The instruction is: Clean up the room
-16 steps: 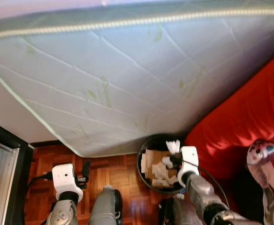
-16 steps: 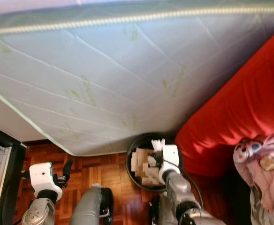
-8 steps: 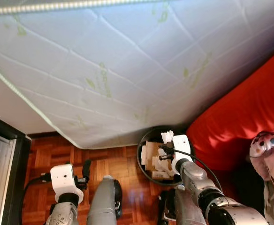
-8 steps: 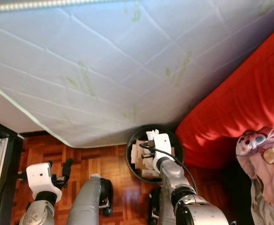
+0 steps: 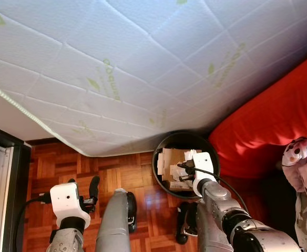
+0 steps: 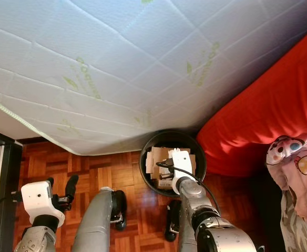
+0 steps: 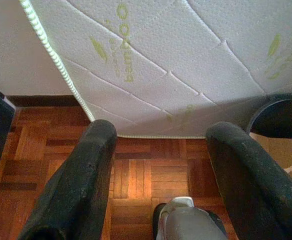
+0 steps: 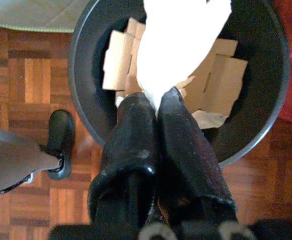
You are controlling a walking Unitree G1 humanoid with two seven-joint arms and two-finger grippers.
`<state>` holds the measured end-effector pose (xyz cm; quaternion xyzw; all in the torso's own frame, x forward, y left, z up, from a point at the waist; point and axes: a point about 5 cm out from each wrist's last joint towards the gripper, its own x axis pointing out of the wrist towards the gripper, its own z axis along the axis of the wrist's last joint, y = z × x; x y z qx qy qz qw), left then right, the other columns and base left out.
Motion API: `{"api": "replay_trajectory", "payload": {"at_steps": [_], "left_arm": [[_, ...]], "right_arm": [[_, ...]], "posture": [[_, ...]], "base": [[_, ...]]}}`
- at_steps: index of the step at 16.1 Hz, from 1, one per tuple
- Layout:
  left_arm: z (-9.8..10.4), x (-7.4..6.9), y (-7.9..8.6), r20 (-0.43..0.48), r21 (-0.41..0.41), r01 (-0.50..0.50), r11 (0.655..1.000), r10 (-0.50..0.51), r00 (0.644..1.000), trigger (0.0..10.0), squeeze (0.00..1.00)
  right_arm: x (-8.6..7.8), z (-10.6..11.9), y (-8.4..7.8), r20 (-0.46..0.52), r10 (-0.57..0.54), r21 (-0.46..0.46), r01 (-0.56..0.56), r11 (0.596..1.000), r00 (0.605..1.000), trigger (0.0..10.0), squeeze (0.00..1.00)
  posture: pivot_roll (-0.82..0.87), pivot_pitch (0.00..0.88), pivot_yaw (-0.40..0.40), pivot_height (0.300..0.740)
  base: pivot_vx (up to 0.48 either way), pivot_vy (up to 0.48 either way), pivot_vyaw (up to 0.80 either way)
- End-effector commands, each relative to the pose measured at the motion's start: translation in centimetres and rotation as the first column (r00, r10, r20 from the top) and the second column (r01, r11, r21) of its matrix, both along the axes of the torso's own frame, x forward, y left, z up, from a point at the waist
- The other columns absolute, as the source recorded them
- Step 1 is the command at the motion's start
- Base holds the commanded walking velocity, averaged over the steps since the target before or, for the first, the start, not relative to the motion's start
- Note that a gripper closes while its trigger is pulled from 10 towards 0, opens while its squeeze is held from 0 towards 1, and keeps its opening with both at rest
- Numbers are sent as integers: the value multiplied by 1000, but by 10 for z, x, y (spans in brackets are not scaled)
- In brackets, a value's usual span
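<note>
A round black bin [image 5: 164, 147] stands on the parquet between the mattress and the red sofa, with cardboard pieces [image 8: 117, 61] inside. My right gripper [image 8: 158, 102] hangs over the bin's mouth, shut on a crumpled white tissue [image 8: 178, 35] that sticks out past the fingertips. From the head the same gripper [image 5: 186, 164] and tissue [image 5: 187, 156] sit over the bin. My left gripper [image 7: 161, 137] is open with nothing between its fingers, held low over the floor at my left [image 5: 93, 185].
A white quilted mattress [image 5: 143, 68] leans overhead across most of the scene. A red sofa [image 5: 269, 121] lies at the right, with a patterned pink cloth [image 5: 306, 168] at its edge. A dark cabinet edge [image 5: 9, 157] stands at the left. My own legs and feet [image 5: 127, 215] are below.
The camera has tilted down, so the mattress seam has left the top. My right gripper with the tissue has lowered a little over the bin. The left arm stays low.
</note>
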<state>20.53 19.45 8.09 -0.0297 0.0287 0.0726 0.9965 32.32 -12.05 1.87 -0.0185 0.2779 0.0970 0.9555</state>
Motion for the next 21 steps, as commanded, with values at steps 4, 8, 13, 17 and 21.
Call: {"api": "replay_trajectory", "payload": {"at_steps": [4,8,13,17,21], "left_arm": [[-9,-13,0,-71,-11,-16,1000,15,997,10000,0],[-8,-14,-1,-86,-15,-14,1000,12,996,10000,0],[-9,-17,-1,-101,-15,-14,1000,12,995,10000,0],[-10,-18,-2,-104,-16,-13,1000,12,994,10000,0],[-25,-19,2,-153,-17,-24,1000,22,988,10000,0]], "right_arm": [[-20,-22,-3,-85,-2,-6,2,1000,996,10000,1000],[-24,-26,-8,-100,-11,-27,8,1000,995,10000,1000],[-22,-25,-9,-94,-9,-25,7,1000,996,10000,0],[-22,-24,-8,-92,5,-19,-6,1000,996,10000,0],[-25,-26,-14,-76,-20,23,22,999,997,10000,0]], "posture": [[300,495,5,648],[299,498,5,648],[300,503,7,648],[297,507,5,648],[278,470,-1,648]], "base": [[0,0,0],[0,0,0],[0,0,0],[0,0,0],[0,0,0]]}}
